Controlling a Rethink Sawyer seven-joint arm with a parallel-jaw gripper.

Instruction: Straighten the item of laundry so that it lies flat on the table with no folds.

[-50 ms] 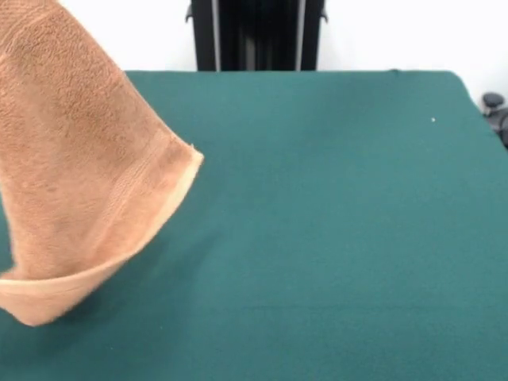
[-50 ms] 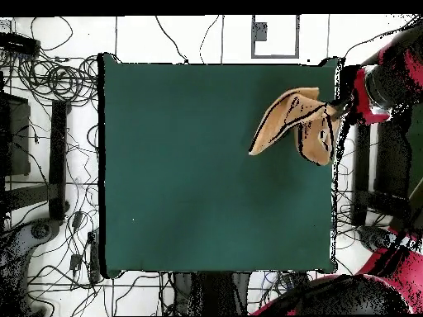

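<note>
The item of laundry (image 1: 79, 159), a tan-orange terry towel, hangs in the air at the left of the front view. It drapes in a cone with a woven band along its lower edge, and its top runs out of the picture. In the overhead view the towel (image 2: 281, 124) is bunched and folded near the table's right edge. There it meets my gripper (image 2: 337, 107), which is shut on one end of it. The front view does not show the gripper. The table (image 1: 333, 238), covered in dark green cloth, lies bare under the towel (image 2: 190, 182).
My red and black arm (image 2: 388, 78) reaches in from beyond the table's right edge in the overhead view. Cables (image 2: 49, 82) cover the floor to the left of the table. A black object (image 1: 496, 111) sits just off the table's right side in the front view.
</note>
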